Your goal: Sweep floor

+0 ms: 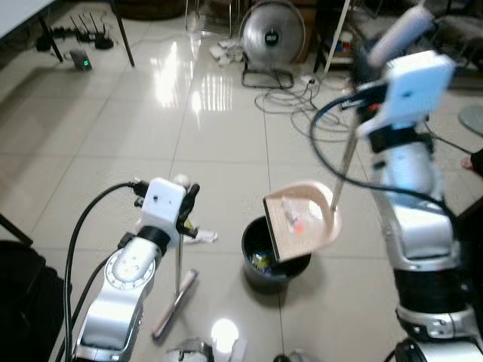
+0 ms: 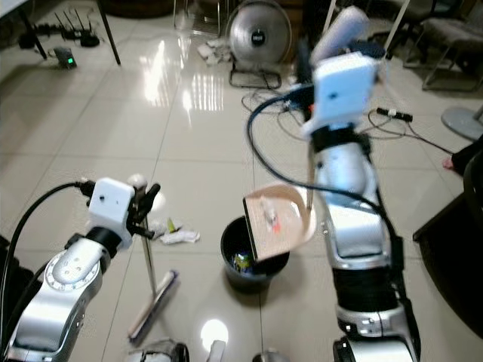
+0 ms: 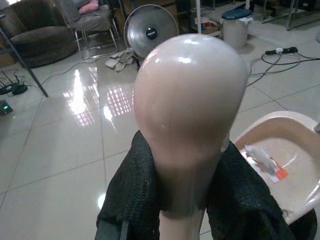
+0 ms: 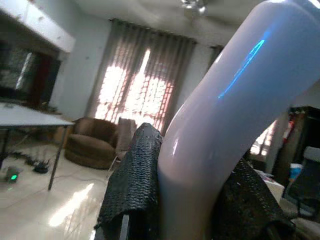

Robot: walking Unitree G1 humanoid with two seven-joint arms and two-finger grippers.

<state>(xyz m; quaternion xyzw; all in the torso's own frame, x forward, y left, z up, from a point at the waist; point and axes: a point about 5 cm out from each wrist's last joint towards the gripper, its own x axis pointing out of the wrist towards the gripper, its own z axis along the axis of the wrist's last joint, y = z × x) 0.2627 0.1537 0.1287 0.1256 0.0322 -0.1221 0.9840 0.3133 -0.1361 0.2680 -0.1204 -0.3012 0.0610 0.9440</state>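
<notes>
You're at the dump step. Right gripper (image 4: 192, 200) has its fingers clamped on the dustpan handle (image 4: 235, 115), and the dustpan (image 1: 306, 219) hangs tilted just above the black bin (image 1: 273, 260) with scraps sitting in it. Left gripper (image 3: 187, 200) pinches the broom's rounded top (image 3: 190, 95); the broom head (image 1: 175, 304) rests on the floor to the bin's left. Crumpled litter (image 2: 177, 235) lies on the tiles left of the bin. Next: tip the pan steeper over the bin, then go for that litter.

Dustpan (image 1: 306, 219) sits tilted over bin (image 1: 273, 264); broom (image 1: 178, 290) stands left of bin, fan (image 1: 272, 34) behind.
</notes>
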